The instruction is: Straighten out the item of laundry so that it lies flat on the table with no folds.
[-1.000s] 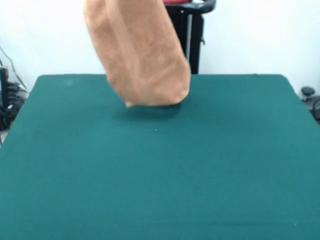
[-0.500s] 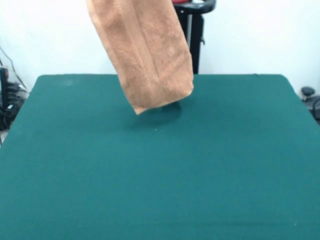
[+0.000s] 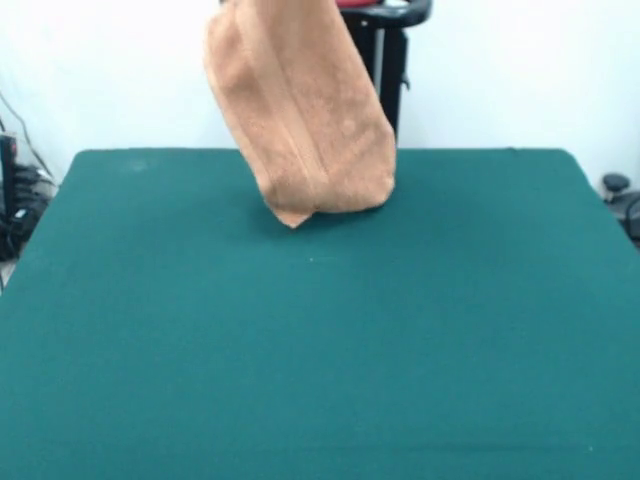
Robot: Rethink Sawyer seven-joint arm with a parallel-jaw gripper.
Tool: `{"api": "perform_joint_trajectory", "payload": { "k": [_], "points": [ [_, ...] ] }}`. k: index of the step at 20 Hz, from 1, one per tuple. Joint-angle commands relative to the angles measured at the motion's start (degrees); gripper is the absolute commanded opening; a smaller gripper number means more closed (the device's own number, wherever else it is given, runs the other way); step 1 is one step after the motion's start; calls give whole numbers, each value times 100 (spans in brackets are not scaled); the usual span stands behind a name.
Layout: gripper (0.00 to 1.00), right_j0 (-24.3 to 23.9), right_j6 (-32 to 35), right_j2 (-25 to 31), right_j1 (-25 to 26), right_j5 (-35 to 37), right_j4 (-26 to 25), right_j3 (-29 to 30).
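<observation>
The light orange-tan towel (image 3: 305, 110) hangs down from above the picture's top edge in the front view, folded lengthwise with a woven band running down it. Its lower corner is at or just above the far middle of the dark green table (image 3: 320, 340); I cannot tell if it touches. The gripper is above the top edge and does not show. The towel's upper end and what holds it are hidden.
The robot's black pedestal (image 3: 388, 70) stands behind the table's far edge, partly behind the towel. Cables and dark gear (image 3: 15, 200) lie off the left side, and a dark object (image 3: 620, 195) sits off the right side.
The hanging towel has shifted to the right over the last second, and its lower end has swung right with it. Its width has narrowed as it turned.
</observation>
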Motion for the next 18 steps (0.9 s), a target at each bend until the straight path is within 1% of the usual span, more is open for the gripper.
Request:
{"api": "perform_joint_trajectory", "payload": {
  "k": [1, 4, 6, 8, 11, 15, 18],
  "points": [
    [0, 291, 23, 124, 1117, 230, -524, -50],
    [0, 349, 88, 52, 1166, 216, -580, -44],
    [0, 359, 118, -12, 1131, 136, -615, 60],
    [0, 357, 73, -42, 1013, 150, -533, 149],
    [0, 372, -86, -69, 709, 265, -308, 304],
    [0, 489, -234, -109, 316, 610, -44, 361],
    [0, 533, -230, -86, 341, 684, 16, 303]
  ]
}}
